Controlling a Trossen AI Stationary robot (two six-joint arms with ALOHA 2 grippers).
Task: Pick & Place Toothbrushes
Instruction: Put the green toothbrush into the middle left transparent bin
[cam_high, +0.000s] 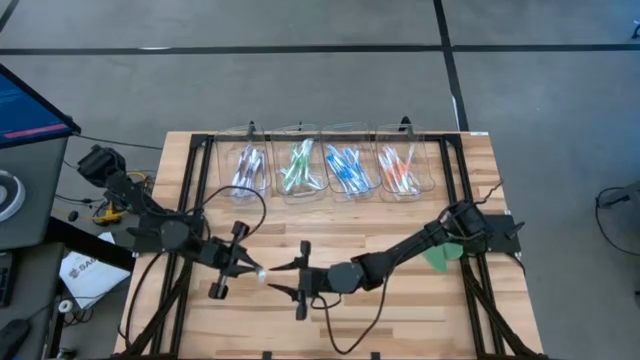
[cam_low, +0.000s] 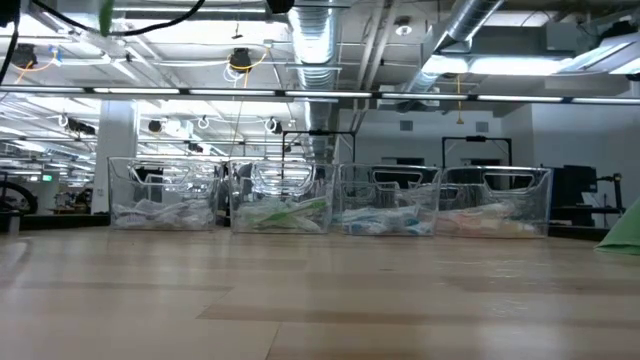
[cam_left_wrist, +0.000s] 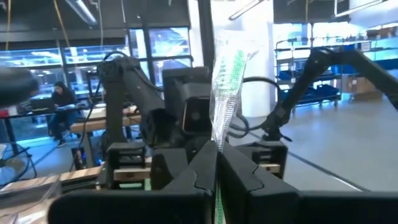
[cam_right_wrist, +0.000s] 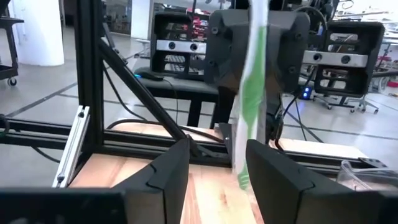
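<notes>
One toothbrush (cam_left_wrist: 227, 81) in a clear wrapper, with green bristles, stands roughly upright above the table's middle, and my left gripper (cam_high: 250, 270) is shut on it. It shows as a green-and-white stick (cam_right_wrist: 252, 106) in the right wrist view. My right gripper (cam_high: 275, 278) faces the left one from the table's right. Its fingers are open, with the toothbrush (cam_high: 259, 272) just beyond their tips. Other toothbrushes lie in the clear bins at the far side. Neither gripper shows in the low view. My left gripper pinches the toothbrush's handle (cam_left_wrist: 217, 146) between its two shut fingers, which come level from the table's left and lie across it. The bristle end rises above the fingers and a short green piece shows below them. The toothbrush is clear of the table. My right gripper has the toothbrush (cam_right_wrist: 245, 155) close in front of one finger (cam_right_wrist: 273, 168); whether they touch I cannot tell.
Four clear bins (cam_high: 335, 165) stand in a row along the table's far side, holding purple, green, blue and orange toothbrushes. A flat green disc (cam_high: 440, 258) lies at the right, under my right arm. Black frame rails (cam_high: 195, 190) run along both sides.
</notes>
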